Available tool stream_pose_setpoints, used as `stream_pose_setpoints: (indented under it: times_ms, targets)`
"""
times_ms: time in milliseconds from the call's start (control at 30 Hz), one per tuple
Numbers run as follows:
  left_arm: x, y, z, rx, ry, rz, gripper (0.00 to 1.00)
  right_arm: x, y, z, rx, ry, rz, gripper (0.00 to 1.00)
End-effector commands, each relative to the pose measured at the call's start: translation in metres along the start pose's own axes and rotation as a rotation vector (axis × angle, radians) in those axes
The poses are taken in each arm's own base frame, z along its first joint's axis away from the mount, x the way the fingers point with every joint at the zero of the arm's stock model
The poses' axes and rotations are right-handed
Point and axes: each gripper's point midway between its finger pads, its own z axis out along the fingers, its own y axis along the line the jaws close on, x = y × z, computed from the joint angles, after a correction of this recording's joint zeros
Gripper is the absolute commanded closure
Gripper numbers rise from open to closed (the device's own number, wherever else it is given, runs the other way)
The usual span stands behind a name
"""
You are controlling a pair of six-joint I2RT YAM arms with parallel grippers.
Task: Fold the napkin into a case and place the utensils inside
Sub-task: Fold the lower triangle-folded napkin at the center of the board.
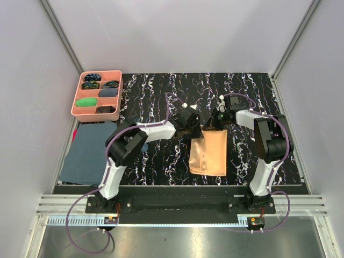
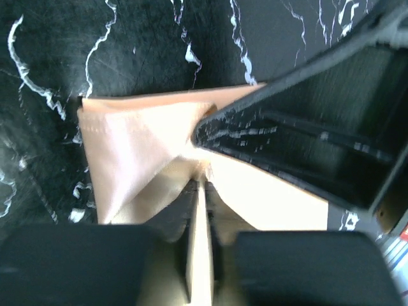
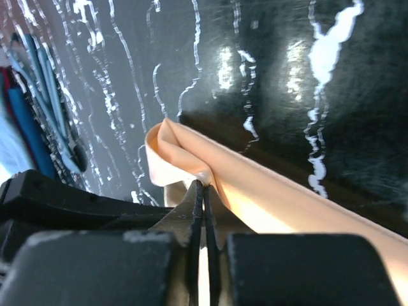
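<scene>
Your left gripper (image 1: 192, 122) and right gripper (image 1: 215, 121) were angled inward, the right jaws clamped on the napkin (image 1: 208, 153) at its far edge, the left jaws opening; open table (image 1: 242, 91) lay beyond.

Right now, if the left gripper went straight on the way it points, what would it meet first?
The napkin: the left gripper has its jaws opening at a fold of it. Just beyond, the right gripper seems to lie in that line, though depth is unclear.
</scene>
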Motion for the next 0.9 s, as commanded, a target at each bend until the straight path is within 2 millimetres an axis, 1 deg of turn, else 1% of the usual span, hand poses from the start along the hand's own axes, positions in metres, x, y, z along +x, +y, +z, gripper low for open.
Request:
stream_pose_setpoints:
  times_ms: [0, 33, 133, 233, 267, 333, 400, 467, 500, 533, 567, 600, 667, 700, 767, 800, 867]
  targets:
    - [-0.025, -0.026, -0.043, 0.059, -0.077, 0.039, 0.75, -0.014, 0.03, -0.011, -0.079, -0.026, -0.021, 1.0]
    - [-0.026, -0.027, -0.054, 0.055, -0.08, 0.043, 0.68, -0.013, 0.035, -0.019, -0.08, -0.034, -0.02, 1.0]
    - [-0.025, -0.025, -0.071, 0.044, -0.084, 0.068, 0.62, -0.006, 0.035, -0.029, -0.067, -0.035, -0.012, 1.0]
    - [-0.015, -0.02, -0.078, 0.044, -0.063, 0.073, 0.61, 0.002, 0.031, -0.03, -0.062, -0.023, -0.005, 1.0]
    - [-0.011, -0.018, -0.078, 0.042, -0.057, 0.075, 0.65, 0.004, 0.028, -0.028, -0.054, -0.018, -0.006, 1.0]
    - [-0.004, -0.009, -0.076, 0.024, -0.04, 0.076, 0.69, 0.005, 0.014, -0.025, -0.012, -0.015, -0.003, 1.0]
    - [0.001, -0.007, -0.073, 0.026, -0.021, 0.075, 0.73, 0.006, 0.006, -0.023, 0.004, -0.011, 0.001, 1.0]
    - [0.004, -0.007, -0.07, 0.024, -0.014, 0.078, 0.73, 0.006, -0.002, -0.02, 0.018, -0.007, 0.004, 1.0]
    - [0.002, -0.009, -0.069, 0.025, -0.017, 0.089, 0.65, 0.007, -0.001, -0.02, 0.009, 0.001, 0.006, 1.0]
    - [0.001, -0.016, -0.067, 0.029, -0.018, 0.109, 0.6, 0.009, -0.003, -0.018, 0.009, 0.011, 0.014, 1.0]
    - [-0.004, -0.014, -0.064, -0.005, -0.045, 0.144, 0.56, 0.011, -0.003, -0.017, 0.008, 0.015, 0.021, 1.0]
    - [-0.006, -0.023, -0.061, -0.017, -0.065, 0.18, 0.47, 0.011, -0.003, -0.017, 0.005, 0.017, 0.029, 1.0]
    - [-0.012, -0.022, -0.058, -0.077, -0.102, 0.238, 0.43, 0.013, -0.003, -0.018, 0.004, 0.023, 0.049, 1.0]
    - [-0.011, -0.028, -0.053, -0.088, -0.104, 0.254, 0.41, 0.014, -0.002, -0.018, -0.004, 0.026, 0.056, 1.0]
    - [-0.014, -0.026, -0.049, -0.141, -0.138, 0.273, 0.41, 0.012, -0.002, -0.023, -0.015, 0.023, 0.115, 1.0]
    - [-0.01, -0.028, -0.045, -0.16, -0.14, 0.286, 0.4, 0.014, 0.002, -0.024, -0.043, 0.039, 0.153, 1.0]
    - [-0.011, -0.027, -0.042, -0.189, -0.156, 0.287, 0.38, 0.016, 0.007, -0.027, -0.071, 0.054, 0.186, 1.0]
